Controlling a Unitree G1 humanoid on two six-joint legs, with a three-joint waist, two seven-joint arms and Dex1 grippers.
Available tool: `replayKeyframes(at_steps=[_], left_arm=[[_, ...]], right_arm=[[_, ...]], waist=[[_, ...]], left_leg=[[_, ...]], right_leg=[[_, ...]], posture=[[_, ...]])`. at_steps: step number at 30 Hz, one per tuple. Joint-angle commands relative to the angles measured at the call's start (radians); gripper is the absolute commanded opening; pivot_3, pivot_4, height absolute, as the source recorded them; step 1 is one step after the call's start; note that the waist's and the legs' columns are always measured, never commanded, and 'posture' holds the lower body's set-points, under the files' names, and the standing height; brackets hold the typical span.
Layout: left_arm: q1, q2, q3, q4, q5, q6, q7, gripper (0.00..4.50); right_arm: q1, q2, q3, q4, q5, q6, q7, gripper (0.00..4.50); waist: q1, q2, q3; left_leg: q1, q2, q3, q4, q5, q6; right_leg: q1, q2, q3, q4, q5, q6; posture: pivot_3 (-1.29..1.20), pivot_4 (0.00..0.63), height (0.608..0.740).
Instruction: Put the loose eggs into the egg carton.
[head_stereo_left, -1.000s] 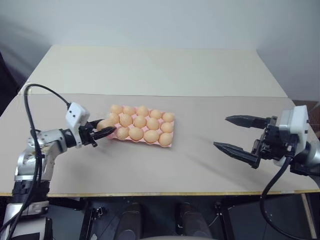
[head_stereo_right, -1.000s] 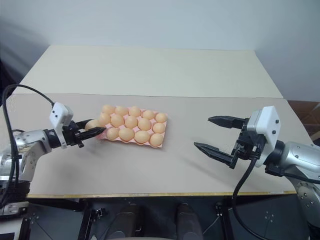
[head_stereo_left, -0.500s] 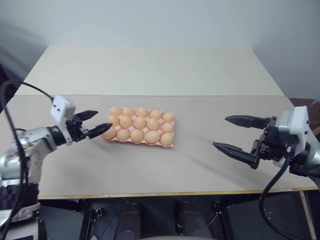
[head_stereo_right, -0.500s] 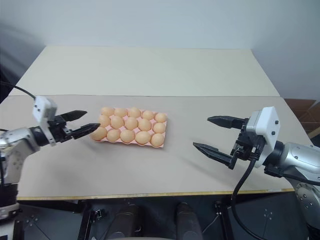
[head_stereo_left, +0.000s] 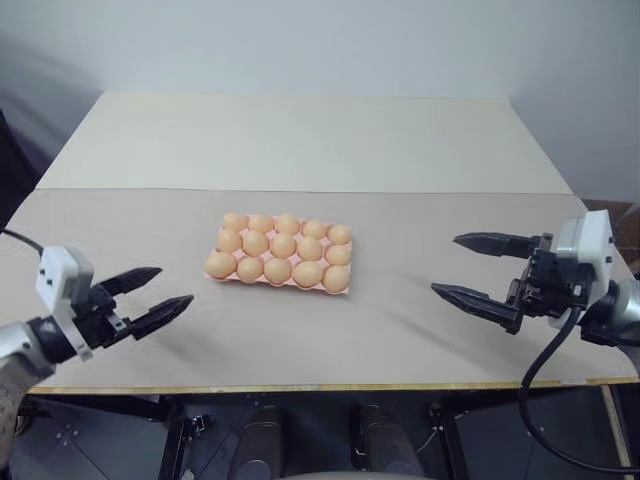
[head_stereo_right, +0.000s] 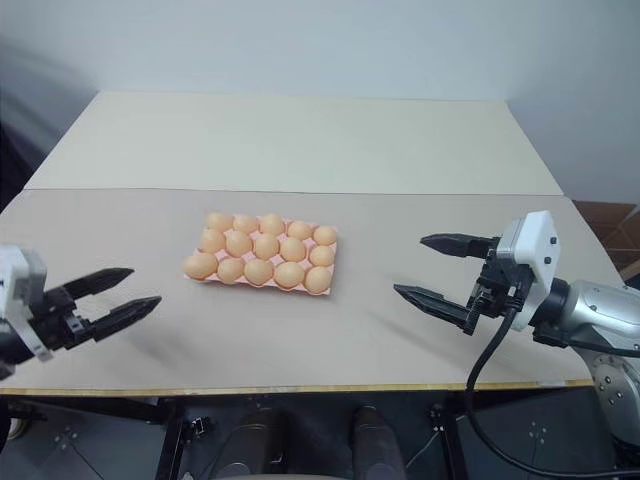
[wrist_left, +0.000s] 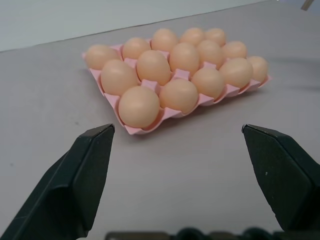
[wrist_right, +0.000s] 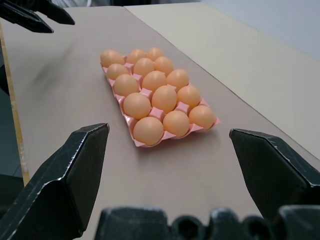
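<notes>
The pink egg carton (wrist_left: 136, 131) lies flat at the middle of the table, a little left of centre. Orange-tan eggs (head_stereo_left: 281, 246) sit in all its cups that I can see, among them the near-left corner egg (head_stereo_left: 219, 264). Loose eggs are out of view; every egg I see sits in a cup. My left gripper (head_stereo_left: 174, 286) is open and empty, low over the table's front left, well clear of the carton and pointing at it. My right gripper (head_stereo_left: 444, 265) is open and empty too, hovering at the right and aimed toward the carton.
The brown table top (head_stereo_left: 380, 330) ends at a front edge (head_stereo_left: 330, 385) close to me. Beyond a seam lies a paler cream surface (head_stereo_left: 300, 140). A black cable (head_stereo_left: 545, 370) hangs from the right wrist past the table's front edge.
My left gripper opened, left its egg in the carton's near-left corner cup, and drew back to the front left of the table. The right gripper has stayed put.
</notes>
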Motion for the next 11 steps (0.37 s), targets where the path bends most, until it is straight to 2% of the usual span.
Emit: replayKeyframes(at_steps=[1, 11], left_arm=[[0.013, 0.003, 0.059, -0.059, -0.057, 0.009, 0.025, 4.46], [0.06, -0.003, 0.093, -0.077, -0.109, 0.01, 0.07, 4.46]], right_arm=[[-0.016, -0.012, -0.017, -0.007, 0.001, -0.022, 0.015, 4.5], [-0.062, -0.021, 0.006, 0.026, -0.008, -0.016, 0.043, 4.5]], waist=[[-0.002, 0.0, 0.0], [-0.004, 0.0, 0.0]], left_leg=[[0.0, 0.0, 0.0, 0.0, 0.0, 0.0], [0.0, -0.001, 0.001, 0.0, 0.0, 0.0]], right_leg=[[0.0, 0.0, 0.0, 0.0, 0.0, 0.0], [0.0, 0.0, 0.0, 0.0, 0.0, 0.0]], posture=[[0.0, 0.15, 0.74], [0.0, 0.15, 0.74]])
